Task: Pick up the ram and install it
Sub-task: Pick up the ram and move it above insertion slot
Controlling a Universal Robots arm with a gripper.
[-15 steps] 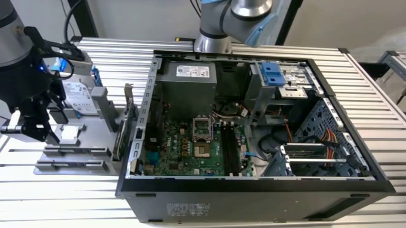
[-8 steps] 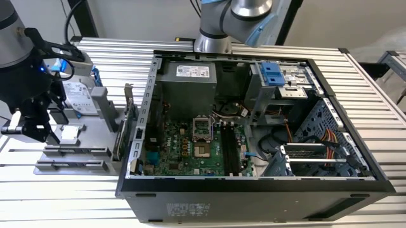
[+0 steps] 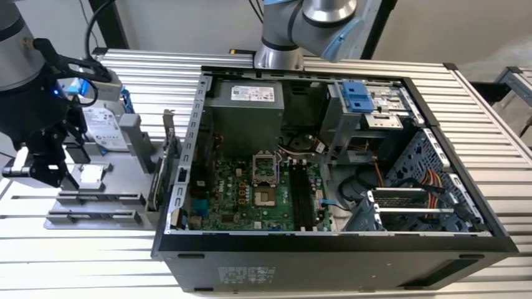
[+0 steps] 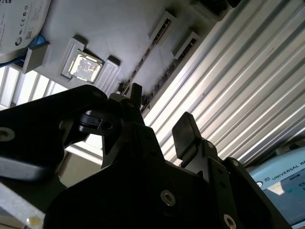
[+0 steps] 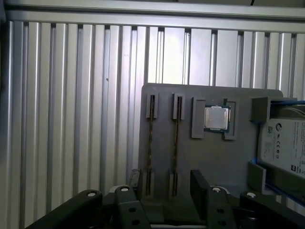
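The gripper (image 5: 167,187) is spread fairly wide and holds nothing, with daylight between its 2 dark fingers (image 4: 186,131). In the exterior view it hangs over the gray tray (image 3: 124,180) at the exterior view's left, apart from the tray's surface. The first wrist view shows its fingertips over the end of the tray that carries the slots. There 2 thin boards stand on edge side by side: one ram stick (image 5: 175,143) and the other ram stick (image 5: 150,143), neither of them touched.

Beside the sticks on the same tray lies a square processor chip (image 5: 217,118) in its own recess. Past that is the silver hard drive (image 5: 286,143) with blue rails.

Tray and computer case (image 3: 332,255) rest on a table (image 3: 149,68) of ribbed aluminium slats — bright, running in long parallel grooves. The case lies open on its side just beside the tray, its green motherboard (image 3: 241,193) facing up with black memory slots (image 3: 303,199) near the middle. At the table's far edge stands a second robot arm's base (image 3: 278,53). Behind it is a pale wall (image 3: 191,22).
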